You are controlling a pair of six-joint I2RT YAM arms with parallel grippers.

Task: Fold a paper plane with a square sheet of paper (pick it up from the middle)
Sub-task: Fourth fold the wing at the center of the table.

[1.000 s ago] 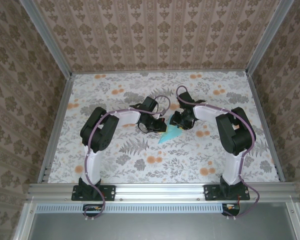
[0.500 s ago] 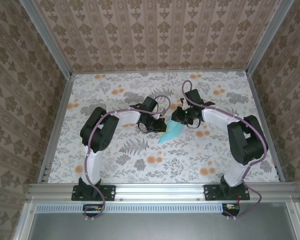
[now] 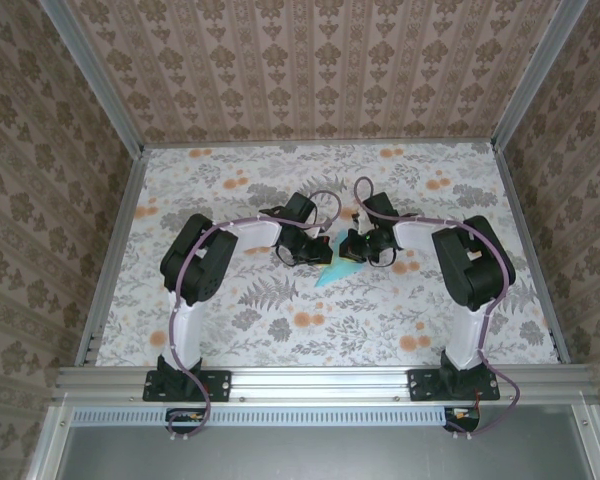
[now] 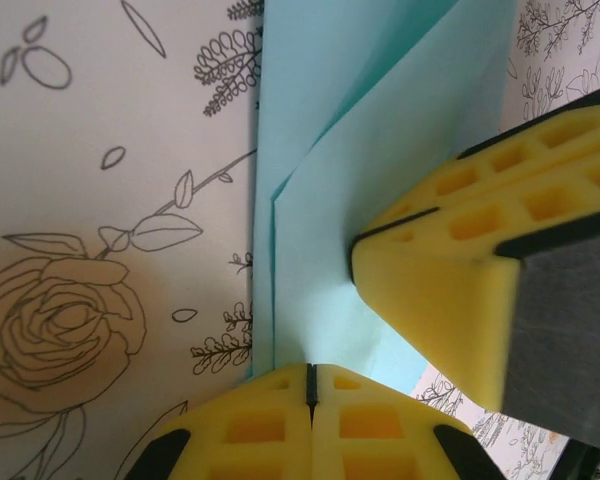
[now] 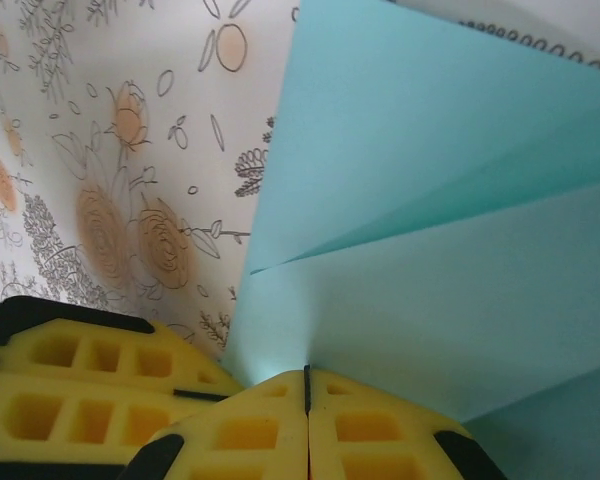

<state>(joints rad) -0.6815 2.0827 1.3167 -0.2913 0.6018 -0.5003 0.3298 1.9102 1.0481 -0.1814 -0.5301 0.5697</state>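
Pinched in the left end effector (image 4: 308,385), shut tight on a folded edge: the sheet of paper (image 3: 335,270), teal, already carrying diagonal creases. Not clamped by the right end effector (image 5: 306,385), shut and moving over the layered paper just right of the left end effector, almost touching it. Trailing from the left pinch toward the near edge of the surface (image 3: 230,190), with the long axis slanting from just right of the left end effector to a pointed tip just nearward of it. Equally close to both arms. Probably best to keep one pinch fixed and work along that slant. Cannot tell whether lifted or lying flat.
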